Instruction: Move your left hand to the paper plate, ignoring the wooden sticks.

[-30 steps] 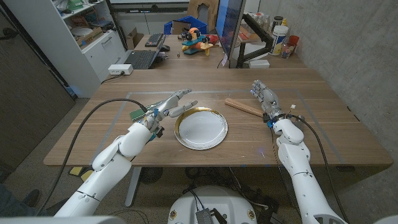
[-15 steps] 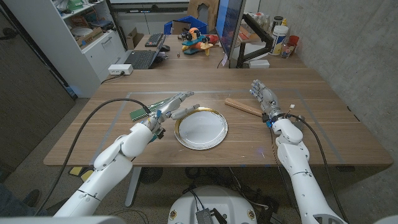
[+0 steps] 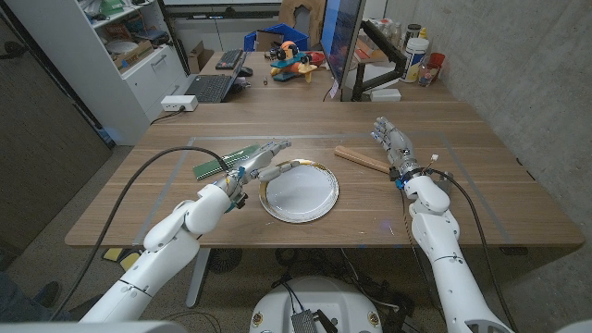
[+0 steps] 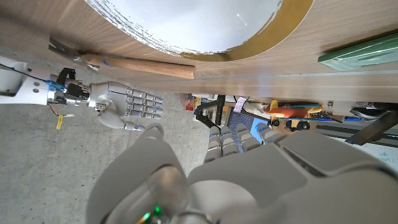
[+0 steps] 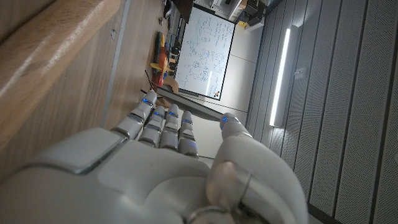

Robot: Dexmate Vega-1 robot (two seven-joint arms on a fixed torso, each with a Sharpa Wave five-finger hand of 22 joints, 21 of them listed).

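Fingers (image 3: 277, 146) of the left hand (image 3: 261, 161) reach out straight and slightly spread, holding nothing; the thumb tip lies over the far rim of the paper plate (image 3: 299, 192), and whether it touches the gold edge I cannot tell. The plate, white with a gold rim, sits on the wooden table (image 3: 499, 199) just to the right of that hand, between the two hands; in the left wrist view the plate (image 4: 205, 25) lies just beyond the hand's own fingertips (image 4: 233, 134). A flat green piece (image 3: 225, 161) lies on the table just under and behind the left hand, on its outer side; the same green piece (image 4: 360, 50) appears in the left wrist view beside the plate's rim.

The right hand (image 3: 392, 144) is held above the table well apart from the plate, fingers extended close together and holding nothing; in its own wrist view the hand (image 5: 168, 168) has its fingers straight and side by side. The wooden sticks (image 3: 363, 158) lie just inside of the right hand, between it and the plate, apart from the left hand; the left wrist view has the sticks (image 4: 140, 63) lying past the plate, with the right hand (image 4: 121, 109) near them.
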